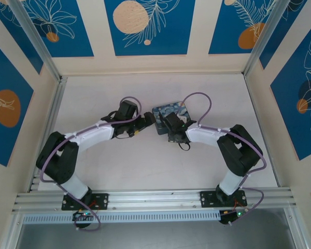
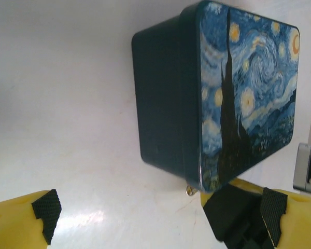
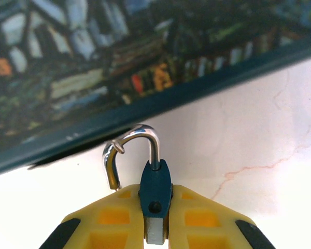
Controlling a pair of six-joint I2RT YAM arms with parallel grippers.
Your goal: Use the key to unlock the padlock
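Note:
The padlock (image 3: 155, 182) has a dark blue body clamped upright between the yellow fingers of my right gripper (image 3: 156, 199), which is shut on it. Its silvery shackle (image 3: 140, 133) curves up and left, and the free end hangs loose outside the body, close to the edge of the Starry Night box (image 3: 119, 62). My left gripper (image 2: 158, 220) is open just left of the box, with nothing between its pads. A small gold ring (image 2: 190, 190) sticks out under the box's near corner. The key is out of view. From above, both grippers (image 1: 147, 120) (image 1: 165, 120) meet at the box (image 1: 172, 108).
The box stands on a white table (image 1: 145, 161) inside blue-patterned walls. An aluminium rail (image 1: 155, 199) runs along the near edge by the arm bases. A grey part of the right arm (image 2: 308, 168) shows beside the box in the left wrist view.

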